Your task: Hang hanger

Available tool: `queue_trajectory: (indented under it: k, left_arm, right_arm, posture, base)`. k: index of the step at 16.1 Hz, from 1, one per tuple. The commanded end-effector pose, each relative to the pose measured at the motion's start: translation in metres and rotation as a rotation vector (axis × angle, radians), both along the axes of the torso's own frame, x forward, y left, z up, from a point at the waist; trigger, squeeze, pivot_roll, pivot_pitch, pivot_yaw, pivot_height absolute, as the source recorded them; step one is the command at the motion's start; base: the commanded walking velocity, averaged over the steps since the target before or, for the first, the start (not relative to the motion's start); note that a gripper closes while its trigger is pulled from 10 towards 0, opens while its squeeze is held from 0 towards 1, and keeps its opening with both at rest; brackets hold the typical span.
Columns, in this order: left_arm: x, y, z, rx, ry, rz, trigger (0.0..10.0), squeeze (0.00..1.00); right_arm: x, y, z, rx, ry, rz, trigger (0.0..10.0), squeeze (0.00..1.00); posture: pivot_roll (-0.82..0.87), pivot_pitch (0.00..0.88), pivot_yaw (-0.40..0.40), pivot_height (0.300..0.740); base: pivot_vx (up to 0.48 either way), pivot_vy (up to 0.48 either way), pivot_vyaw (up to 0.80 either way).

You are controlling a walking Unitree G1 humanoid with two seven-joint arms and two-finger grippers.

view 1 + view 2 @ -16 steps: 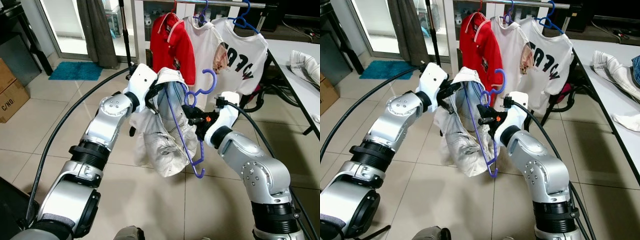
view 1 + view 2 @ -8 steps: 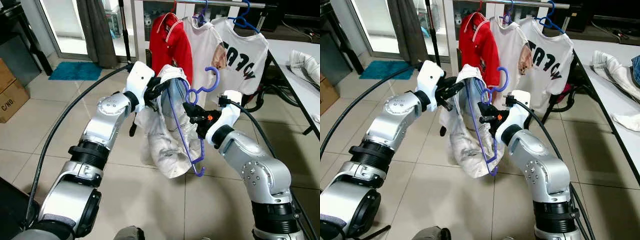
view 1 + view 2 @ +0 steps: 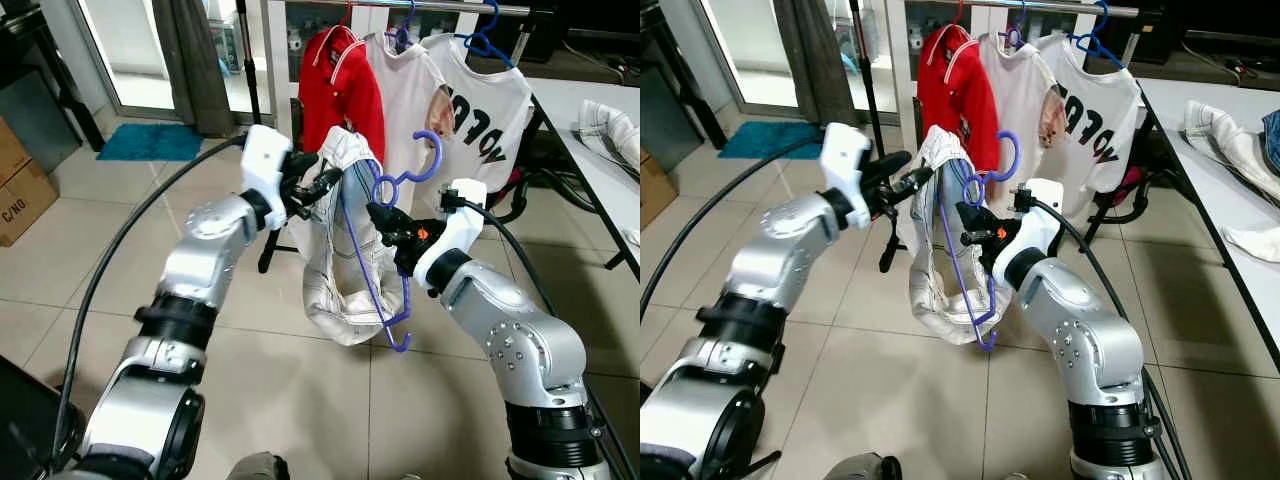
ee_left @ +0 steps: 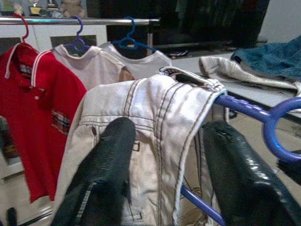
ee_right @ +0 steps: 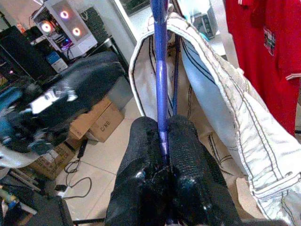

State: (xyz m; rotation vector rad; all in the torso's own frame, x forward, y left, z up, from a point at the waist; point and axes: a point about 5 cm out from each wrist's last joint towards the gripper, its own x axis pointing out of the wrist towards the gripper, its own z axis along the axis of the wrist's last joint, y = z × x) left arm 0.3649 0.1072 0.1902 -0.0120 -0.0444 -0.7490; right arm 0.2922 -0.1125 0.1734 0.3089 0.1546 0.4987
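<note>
So the purple hanger (image 3: 385,250) with its white garment (image 3: 345,240) has stayed about where it was. Right gripper (image 5: 162,146) clamps its bar; left gripper (image 4: 169,165) now spread around the collar, ready to let go.

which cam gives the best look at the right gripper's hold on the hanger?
Right wrist view: the right gripper is shut on the blue hanger, its bar pinched between both fingers. The eye views show the hanger whole, but the grip is small there. The left wrist view shows its hook end.
</note>
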Motion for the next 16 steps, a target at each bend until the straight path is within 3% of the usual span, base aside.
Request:
queue_trajectory:
  k: [1, 3, 4, 6, 9, 10, 11, 12, 16]
  left_arm:
    - [-0.006, 0.006, 0.008, -0.061, -0.019, -0.051, 10.0, 1.0]
    - [-0.014, 0.015, 0.022, -0.135, -0.045, -0.145, 10.0, 1.0]
    - [-0.015, 0.027, 0.029, -0.125, -0.061, -0.174, 10.0, 1.0]
    - [-0.012, 0.049, 0.043, -0.053, -0.091, -0.182, 10.0, 1.0]
    - [-0.009, 0.074, 0.064, 0.16, -0.111, -0.254, 10.0, 1.0]
    - [-0.009, 0.076, 0.068, 0.21, -0.111, -0.305, 10.0, 0.76]
    - [-0.009, 0.076, 0.069, 0.222, -0.109, -0.322, 10.0, 0.76]
    - [-0.006, 0.076, 0.076, 0.294, -0.119, -0.41, 10.0, 0.0]
    - [0.0, 0.071, 0.092, 0.43, -0.092, -0.622, 10.0, 0.0]
  right_arm:
    - [-0.002, 0.002, 0.027, 0.044, -0.141, 0.022, 10.0, 0.0]
    - [-0.001, 0.0, 0.027, 0.037, -0.146, 0.028, 10.0, 0.0]
    - [-0.001, -0.001, 0.028, 0.025, -0.15, 0.039, 10.0, 0.0]
    - [-0.002, -0.004, 0.03, -0.014, -0.165, 0.084, 10.0, 0.0]
    - [-0.005, -0.023, 0.037, -0.084, -0.204, 0.152, 10.0, 0.0]
    - [-0.006, -0.027, 0.039, -0.112, -0.218, 0.182, 10.0, 0.0]
    - [-0.007, -0.028, 0.04, -0.121, -0.221, 0.191, 10.0, 0.0]
    - [-0.011, -0.032, 0.042, -0.15, -0.231, 0.263, 10.0, 0.0]
    - [-0.026, -0.029, 0.045, -0.205, -0.255, 0.441, 10.0, 0.0]
  posture:
    - [-0.06, 0.0, 0.052, 0.74]
    - [-0.05, 0.0, 0.046, 0.74]
    - [-0.04, 0.0, 0.039, 0.74]
    - [-0.03, 0.0, 0.031, 0.74]
    - [-0.02, 0.0, 0.025, 0.74]
    - [-0.02, 0.0, 0.024, 0.74]
    - [-0.02, 0.0, 0.022, 0.74]
    - [-0.01, 0.0, 0.02, 0.74]
    - [-0.03, 0.0, 0.039, 0.74]
  base:
    - [0.0, 0.0, 0.0]
    - [0.0, 0.0, 0.0]
    - [0.0, 0.0, 0.0]
    - [0.0, 0.0, 0.0]
    - [0.0, 0.0, 0.0]
    - [0.0, 0.0, 0.0]
    - [0.0, 0.0, 0.0]
    - [0.0, 0.0, 0.0]
    - [0.0, 0.0, 0.0]
